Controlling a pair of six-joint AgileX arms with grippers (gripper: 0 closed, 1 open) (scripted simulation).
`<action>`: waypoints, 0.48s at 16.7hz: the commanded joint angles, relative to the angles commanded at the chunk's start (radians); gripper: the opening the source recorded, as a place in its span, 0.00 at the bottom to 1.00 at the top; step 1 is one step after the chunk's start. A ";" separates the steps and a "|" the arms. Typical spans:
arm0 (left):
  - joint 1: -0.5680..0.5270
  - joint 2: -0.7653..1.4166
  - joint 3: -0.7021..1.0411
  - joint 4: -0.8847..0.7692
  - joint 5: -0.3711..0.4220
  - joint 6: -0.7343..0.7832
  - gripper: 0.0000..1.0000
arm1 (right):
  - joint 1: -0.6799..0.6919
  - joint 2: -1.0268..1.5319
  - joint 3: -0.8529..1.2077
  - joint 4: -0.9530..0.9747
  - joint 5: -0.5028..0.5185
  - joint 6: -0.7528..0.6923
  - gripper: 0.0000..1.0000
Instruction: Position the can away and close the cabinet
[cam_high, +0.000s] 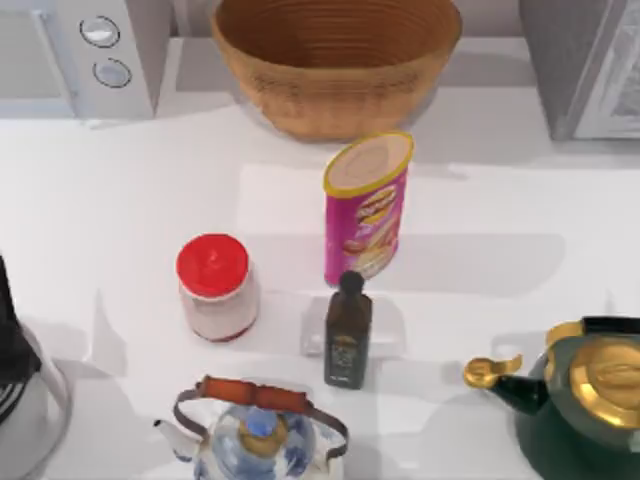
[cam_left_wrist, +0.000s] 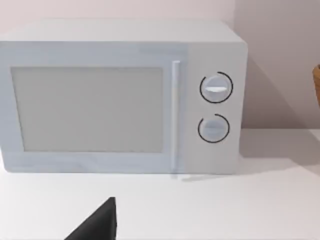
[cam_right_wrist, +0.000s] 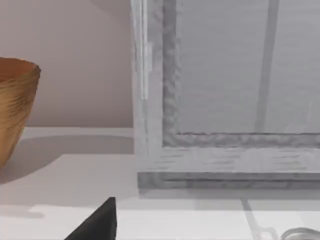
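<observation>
The can (cam_high: 367, 205) is a tall pink crisp tube with a yellow rim, standing upright near the table's middle, in front of the basket. The grey cabinet (cam_high: 585, 65) stands at the back right corner; in the right wrist view its framed front (cam_right_wrist: 225, 100) is close ahead, and I cannot tell whether it is open. A dark corner of my left gripper (cam_left_wrist: 100, 222) shows in the left wrist view, facing the microwave. A dark corner of my right gripper (cam_right_wrist: 100, 222) shows low in the right wrist view, facing the cabinet. Neither gripper is near the can.
A woven basket (cam_high: 335, 60) sits at the back centre and a white microwave (cam_high: 85, 55) at the back left. A red-lidded jar (cam_high: 215, 287), a dark bottle (cam_high: 348, 330), a blue-white teapot (cam_high: 255, 435) and a green-gold kettle (cam_high: 580, 400) crowd the front.
</observation>
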 joint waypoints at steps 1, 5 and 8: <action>0.000 0.000 0.000 0.000 0.000 0.000 1.00 | 0.000 0.000 0.000 0.000 0.000 0.000 1.00; 0.000 0.000 0.000 0.000 0.000 0.000 1.00 | -0.024 0.062 0.010 0.049 -0.026 -0.022 1.00; 0.000 0.000 0.000 0.000 0.000 0.000 1.00 | -0.075 0.218 0.030 0.183 -0.082 -0.059 1.00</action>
